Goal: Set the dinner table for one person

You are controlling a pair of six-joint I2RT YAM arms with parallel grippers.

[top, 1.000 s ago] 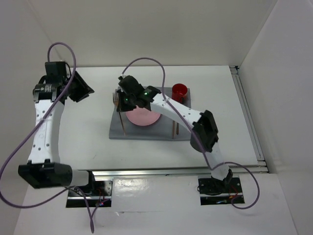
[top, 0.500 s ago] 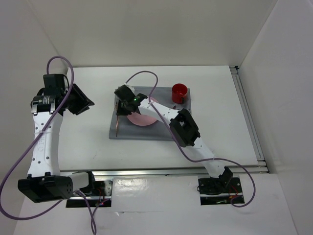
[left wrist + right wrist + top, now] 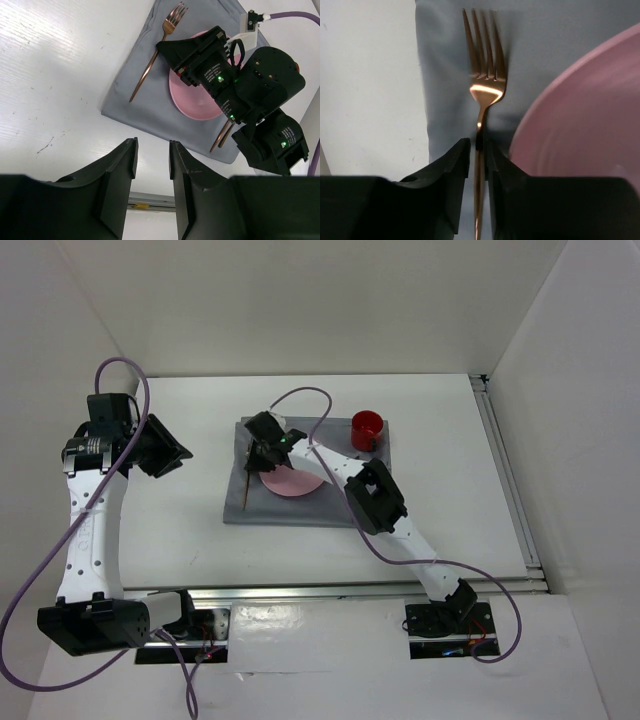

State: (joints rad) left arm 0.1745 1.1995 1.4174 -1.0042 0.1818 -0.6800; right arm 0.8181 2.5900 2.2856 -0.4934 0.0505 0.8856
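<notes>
A copper fork (image 3: pixel 484 85) lies on the grey cloth (image 3: pixel 545 40) left of the pink plate (image 3: pixel 585 125), on the white dinner table (image 3: pixel 180 520). My right gripper (image 3: pixel 477 145) is low over the fork, its jaws narrowly apart astride the handle. A sliver of cloth shows between the left finger and the handle. In the top view the right gripper (image 3: pixel 258 452) is at the cloth's (image 3: pixel 290 512) left side, by the fork (image 3: pixel 246 490) and plate (image 3: pixel 295 483). My left gripper (image 3: pixel 172 451) is open and empty, off to the left above bare table; in its wrist view (image 3: pixel 152 145) nothing is between its jaws.
A red cup (image 3: pixel 367 426) stands at the cloth's far right corner. Two more copper cutlery handles (image 3: pixel 222 137) lie right of the plate (image 3: pixel 192 100), partly under my right arm. Metal rails run along the table's near and right edges.
My right arm has folded in over the cloth and its gripper has brought the fork down onto it and is letting go. The fork has turned a little straighter. The left gripper has barely moved.
</notes>
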